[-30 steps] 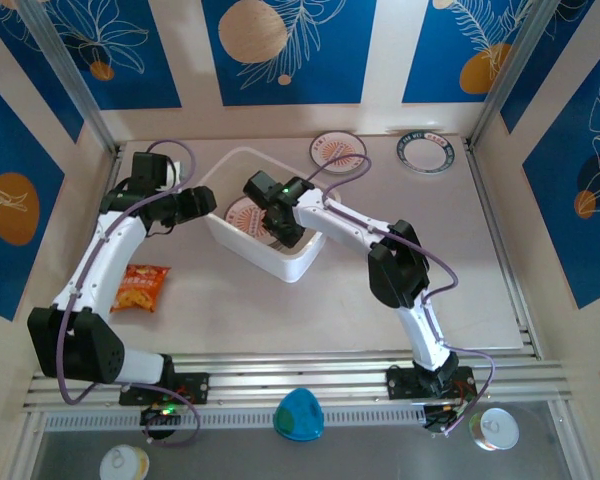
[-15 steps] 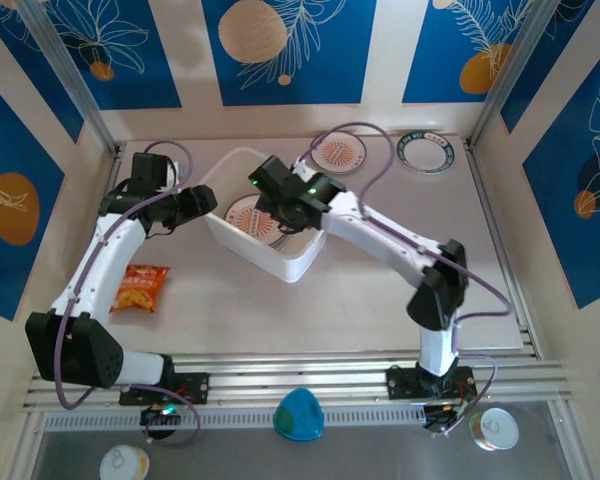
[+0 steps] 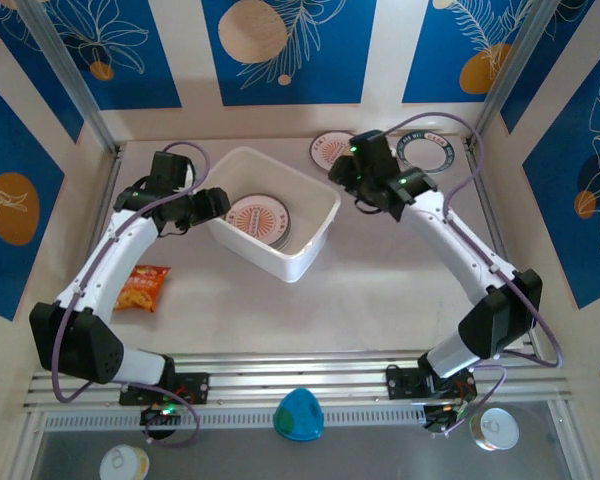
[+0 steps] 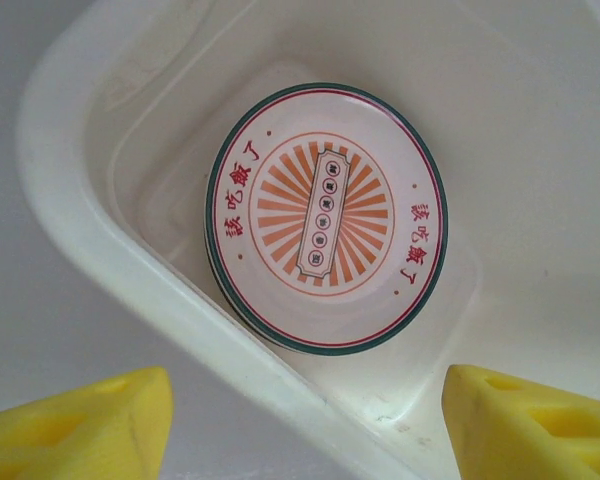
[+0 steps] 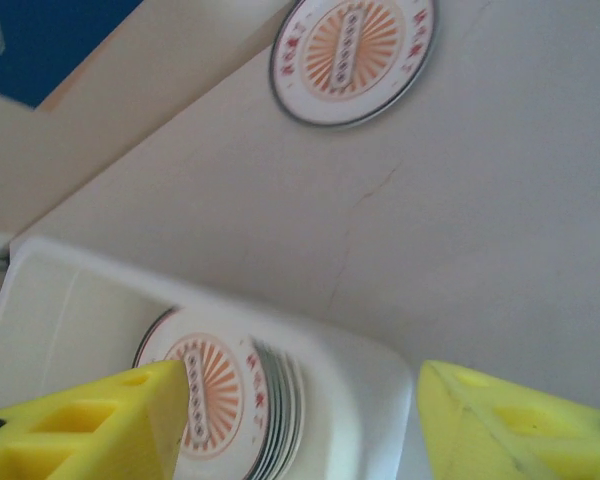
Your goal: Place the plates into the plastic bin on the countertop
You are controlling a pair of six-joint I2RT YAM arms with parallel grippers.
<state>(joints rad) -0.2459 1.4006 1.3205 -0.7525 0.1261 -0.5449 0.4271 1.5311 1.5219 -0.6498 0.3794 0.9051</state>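
- The plastic bin (image 3: 305, 255) sits at an angle on the bench (image 3: 380, 290), toward the back and a little left of centre.
- A stack of plates (image 3: 259, 218) lies flat on the floor of the bin, close to its left-hand wall.
- The top plate (image 4: 326, 217) has an orange sunburst centre, a dark green rim and red characters on either side. From the right wrist camera I can make out the edges of several plates under it.
- The left end effector (image 4: 305, 405) hovers at the bin's left wall and looks down over the rim onto the stack. Its yellow fingers (image 4: 80, 420) are spread wide with nothing between them.
- The right end effector (image 5: 305, 400) hangs above the bench just past the bin's back right corner. Its fingers are also apart and empty.
- A sunburst plate (image 5: 352, 58) lies flat on the bench near the back wall, apart from the bin. In the overhead view the right arm covers part of it.
- A green-rimmed plate (image 3: 425, 152) with a plain white centre lies further right along the back wall, on the far side of the right arm from the sunburst plate.
- An orange snack packet (image 3: 140, 287) lies on the left side of the bench, next to the left arm and apart from the bin.
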